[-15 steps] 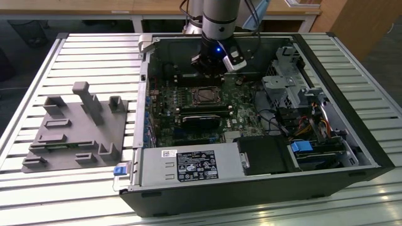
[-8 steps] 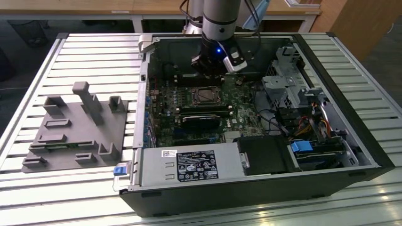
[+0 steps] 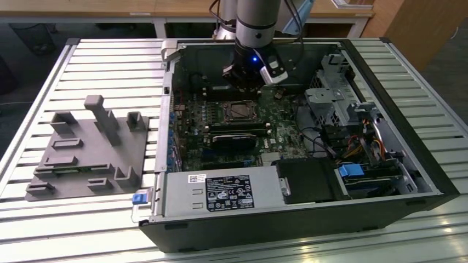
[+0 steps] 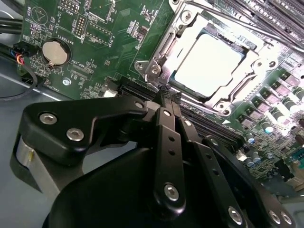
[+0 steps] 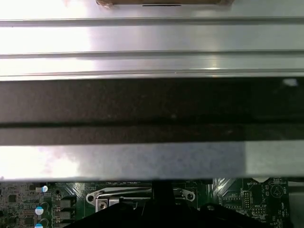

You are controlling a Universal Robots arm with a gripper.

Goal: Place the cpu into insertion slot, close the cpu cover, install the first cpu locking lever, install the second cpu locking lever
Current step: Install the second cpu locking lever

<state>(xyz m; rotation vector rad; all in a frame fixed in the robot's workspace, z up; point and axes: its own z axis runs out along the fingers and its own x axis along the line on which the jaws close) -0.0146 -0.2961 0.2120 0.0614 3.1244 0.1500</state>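
The cpu point(image 4: 206, 64) shows its silvery top in the insertion slot point(image 3: 240, 112) on the green board. The cpu cover point(image 4: 247, 71), a silvery metal frame, lies down around it. A thin lever rod point(image 4: 237, 21) runs along the far side of the frame. My gripper point(image 4: 164, 92) has its black fingers point(image 4: 168, 137) pressed together with nothing between them; the tips sit just off one corner of the cover. In the exterior view the gripper point(image 3: 245, 87) hangs over the board just behind the socket. The first wrist view catches the frame's edge point(image 5: 137, 195) beside the gripper point(image 5: 161, 190).
A black heatsink block point(image 3: 234, 139) lies in front of the socket. The drive cage point(image 3: 336, 98) and cables fill the exterior view's right, the power supply point(image 3: 219, 192) the front. A grey fixture point(image 3: 87, 148) stands on the slatted table. The case wall point(image 5: 152, 109) is close behind the gripper.
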